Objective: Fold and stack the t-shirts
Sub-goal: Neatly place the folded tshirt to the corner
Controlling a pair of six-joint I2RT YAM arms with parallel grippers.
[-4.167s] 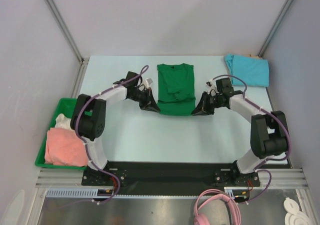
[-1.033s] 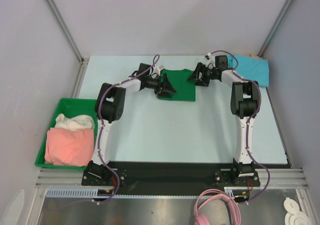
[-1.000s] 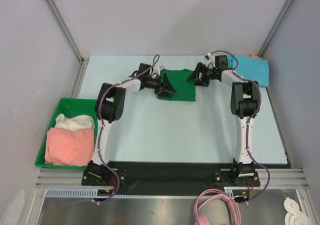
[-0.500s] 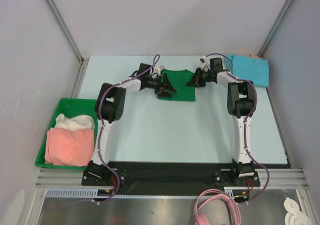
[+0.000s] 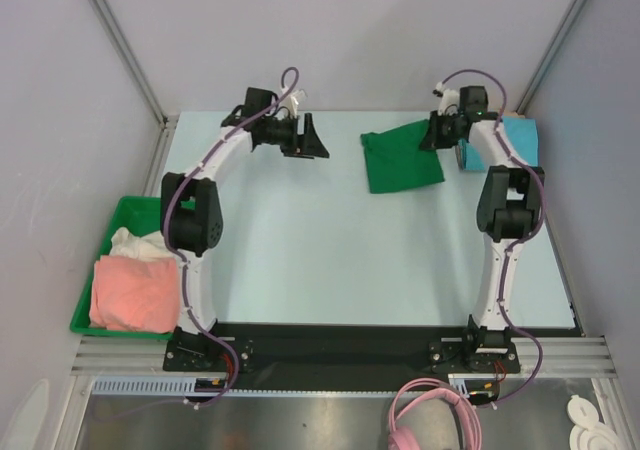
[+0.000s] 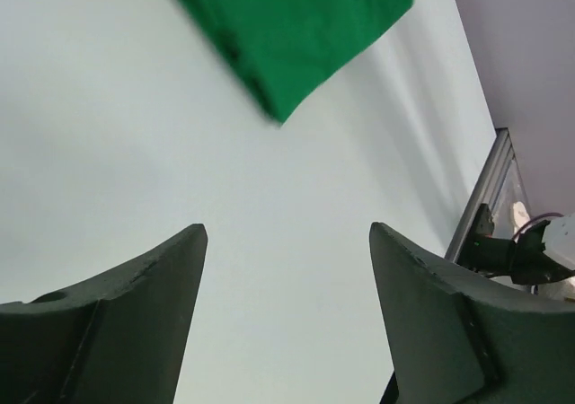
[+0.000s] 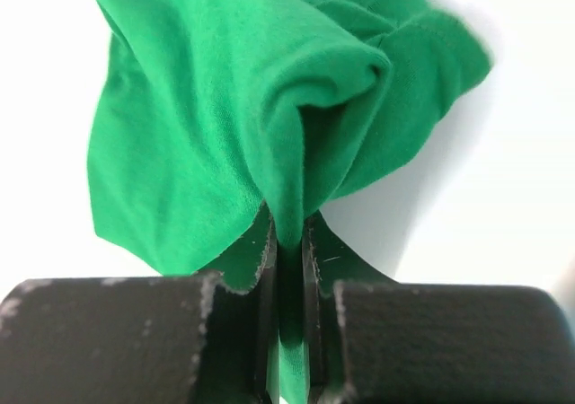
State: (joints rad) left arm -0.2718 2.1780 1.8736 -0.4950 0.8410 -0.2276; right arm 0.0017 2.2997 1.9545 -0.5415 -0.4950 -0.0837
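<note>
Both arms reach into the upper part of the top view. The left arm (image 5: 190,225) rises from its base at the bottom left and bends at an elbow at mid-left. From there its white forearm runs up and right to the wrist. The left gripper (image 5: 318,137) points right with its jaws spread wide and nothing between them. In its wrist view the 2 dark fingers (image 6: 126,305) sit well apart in the bottom corners. The right arm (image 5: 505,210) stands almost straight up the right side, with the wrist bent leftward at the upper right. The right gripper (image 5: 432,135) is clamped on a fold of the dark green t-shirt (image 7: 207,135), its 2 fingers nearly meeting.
</note>
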